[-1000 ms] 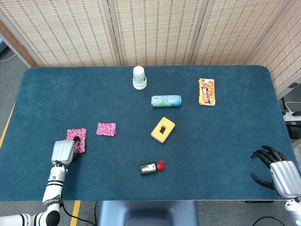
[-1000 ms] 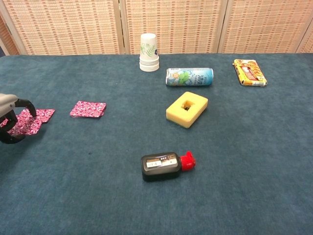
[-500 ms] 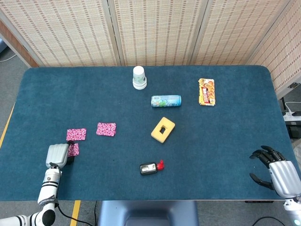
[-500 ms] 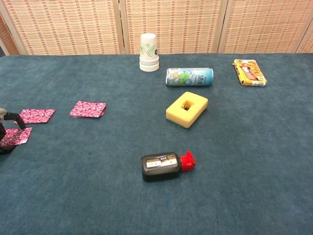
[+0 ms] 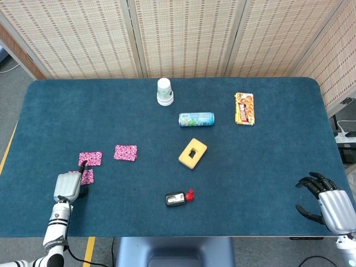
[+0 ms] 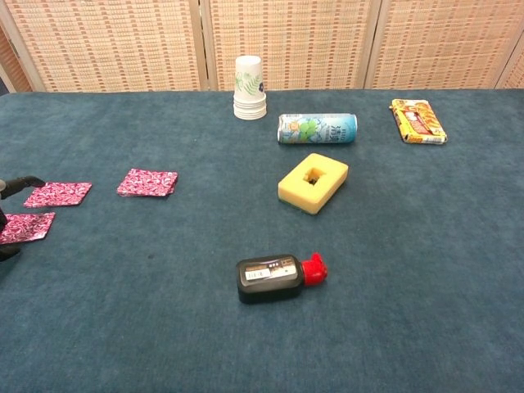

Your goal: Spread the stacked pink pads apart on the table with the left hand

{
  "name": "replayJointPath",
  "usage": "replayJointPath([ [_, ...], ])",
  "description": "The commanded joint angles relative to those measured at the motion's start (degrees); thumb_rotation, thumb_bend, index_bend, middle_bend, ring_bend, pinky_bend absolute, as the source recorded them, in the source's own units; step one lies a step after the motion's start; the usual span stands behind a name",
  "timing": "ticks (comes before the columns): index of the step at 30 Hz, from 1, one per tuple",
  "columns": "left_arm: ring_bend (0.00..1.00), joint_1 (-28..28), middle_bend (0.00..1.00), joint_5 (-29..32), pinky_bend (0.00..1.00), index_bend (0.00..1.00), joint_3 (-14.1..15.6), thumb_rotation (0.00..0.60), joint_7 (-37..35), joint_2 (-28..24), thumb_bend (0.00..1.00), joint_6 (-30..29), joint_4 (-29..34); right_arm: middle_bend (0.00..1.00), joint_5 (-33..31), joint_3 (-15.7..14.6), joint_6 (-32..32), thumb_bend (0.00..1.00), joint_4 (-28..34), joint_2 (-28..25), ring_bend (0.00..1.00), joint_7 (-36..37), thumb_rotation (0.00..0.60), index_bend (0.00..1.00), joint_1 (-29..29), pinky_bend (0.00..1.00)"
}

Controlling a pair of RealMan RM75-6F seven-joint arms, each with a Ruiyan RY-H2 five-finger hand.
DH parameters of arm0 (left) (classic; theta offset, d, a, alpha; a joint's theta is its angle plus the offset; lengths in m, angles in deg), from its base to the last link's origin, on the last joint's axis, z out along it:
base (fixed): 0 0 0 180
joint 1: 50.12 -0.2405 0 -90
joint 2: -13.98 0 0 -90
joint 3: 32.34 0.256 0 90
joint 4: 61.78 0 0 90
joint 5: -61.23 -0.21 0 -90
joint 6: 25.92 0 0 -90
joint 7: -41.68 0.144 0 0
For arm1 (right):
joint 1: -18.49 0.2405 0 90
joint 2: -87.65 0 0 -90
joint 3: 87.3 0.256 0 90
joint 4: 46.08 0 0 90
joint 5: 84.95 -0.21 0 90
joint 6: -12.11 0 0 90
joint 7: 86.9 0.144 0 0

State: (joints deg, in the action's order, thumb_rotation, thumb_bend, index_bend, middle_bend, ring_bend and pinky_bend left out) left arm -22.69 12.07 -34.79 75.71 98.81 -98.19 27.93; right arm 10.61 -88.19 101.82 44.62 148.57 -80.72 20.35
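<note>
Three pink pads lie apart, left side of table: far-left pad [image 5: 90, 159], right pad [image 5: 125, 152], near pad [image 5: 86, 177] touching left hand [image 5: 68, 187]. Fingers look extended, grip unclear. Risk: withdrawing fingers drag near pad off edge. Right hand [image 5: 325, 204] empty, fingers spread.

Left hand [image 5: 69, 186] low at near-left table edge, back of palm upward, one dark finger [image 5: 82, 164] extended forward, nothing gripped; only fingertips visible in chest view. Right hand [image 5: 328, 202] at near-right edge, fingers spread and curved, holding nothing. Forearms angled toward base.
</note>
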Motion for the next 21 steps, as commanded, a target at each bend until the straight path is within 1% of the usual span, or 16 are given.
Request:
replayJointPath([
  [1,0.92,-1.5,0.79,-5.8,0.86,0.03,-0.5,0.600,-0.3,-4.0,0.31,-5.6,7.7,0.33,0.0,0.0,0.0,0.09,0.0,0.1,0.19,0.0,0.600,0.40,0.0,0.31],
  [3,0.90,-2.6,0.78,-12.0,0.85,0.03,-0.2,0.600,-2.3,-6.3,0.31,-9.3,11.2,0.33,-0.2,0.1,-0.3,0.09,0.0,0.1,0.19,-0.1,0.600,0.40,0.2,0.31],
  [5,0.84,-3.7,0.77,-18.7,0.80,0.04,0.6,0.600,-5.2,-7.6,0.30,-12.4,11.9,0.33,-0.4,0.1,-0.7,0.09,0.2,0.0,0.19,-0.1,0.600,0.40,0.3,0.31],
  [6,0.80,-4.6,0.76,-23.9,0.76,0.04,1.0,0.600,-8.0,-8.3,0.30,-15.2,10.8,0.33,-0.5,0.1,-0.8,0.09,0.2,-0.1,0.19,-0.1,0.600,0.40,0.3,0.31],
  [8,0.72,-6.3,0.74,-30.4,0.65,0.04,1.6,0.600,-12.5,-8.1,0.29,-19.8,7.5,0.33,-0.5,0.2,-0.9,0.09,0.3,-0.1,0.19,-0.1,0.600,0.40,0.4,0.31],
  [9,0.69,-7.5,0.72,-33.4,0.61,0.04,1.8,0.600,-15.6,-7.6,0.29,-22.6,4.8,0.33,-0.6,0.2,-0.9,0.09,0.3,-0.1,0.19,-0.2,0.600,0.40,0.4,0.31],
  [11,0.62,-9.2,0.67,-34.8,0.55,0.05,1.9,0.600,-19.2,-7.0,0.30,-24.9,2.0,0.33,-0.7,0.2,-1.0,0.09,0.3,0.1,0.19,-0.4,0.600,0.40,0.5,0.31],
  [13,0.56,-10.5,0.60,-36.5,0.51,0.05,2.2,0.600,-23.0,-7.0,0.30,-26.4,-1.3,0.33,-0.8,0.2,-1.5,0.09,0.4,0.1,0.19,-0.8,0.600,0.40,0.6,0.31],
  [17,0.52,-13.0,0.59,-36.4,0.49,0.05,1.6,0.600,-26.3,-5.7,0.30,-28.2,-7.0,0.33,-1.1,0.2,-2.1,0.09,0.8,0.3,0.19,-1.8,0.600,0.40,0.8,0.31],
  [21,0.46,-15.0,0.55,-35.7,0.44,0.05,1.6,0.600,-26.8,-5.1,0.30,-28.1,-10.4,0.33,-1.6,0.4,-2.3,0.09,1.1,0.6,0.19,-2.6,0.600,0.40,0.8,0.31],
])
